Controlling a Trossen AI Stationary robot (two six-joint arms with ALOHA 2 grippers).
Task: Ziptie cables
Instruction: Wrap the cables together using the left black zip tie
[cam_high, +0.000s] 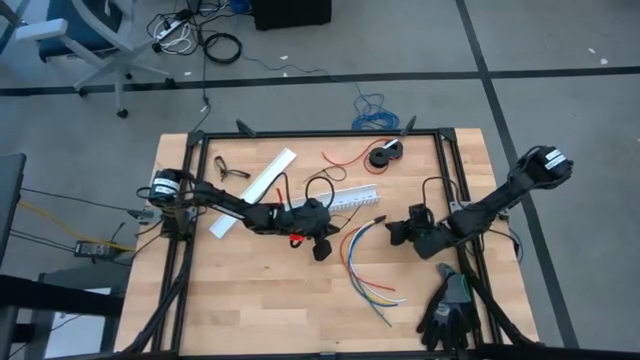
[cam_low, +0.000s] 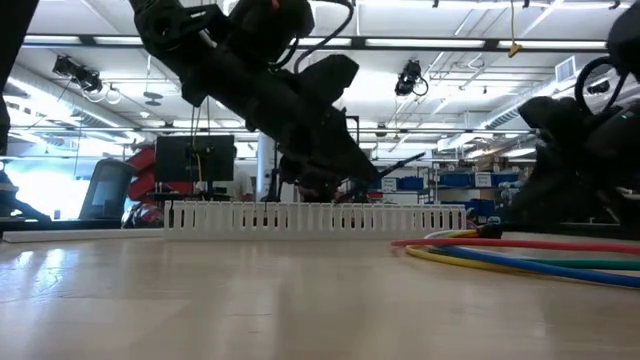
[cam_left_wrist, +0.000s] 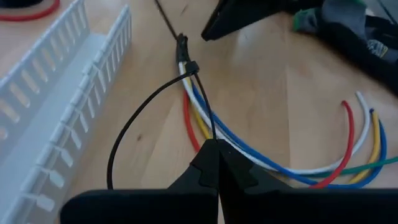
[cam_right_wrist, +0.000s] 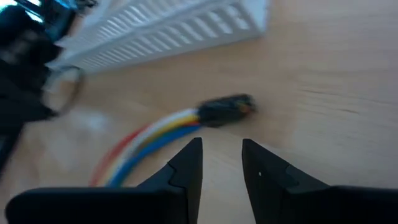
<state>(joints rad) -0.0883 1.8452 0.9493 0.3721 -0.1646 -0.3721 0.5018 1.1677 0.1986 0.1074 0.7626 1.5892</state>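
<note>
So the zip tie is already looped, but not yet around the cables by their black-sleeved end, and the loop looks loose, not cinched yet. The left pincer is clamped shut on the tie's loop, hovering over the bunch mid-counter, next to the white slotted duct. The right pincer has its jaws apart with nothing in them, sitting just short of the sleeved tip. I'd say we're past halfway: what's left is picking up the cables, putting them through the loop, pulling the tie snug and letting go.

Matt wooden table, glossy plastic-coated cables.
</note>
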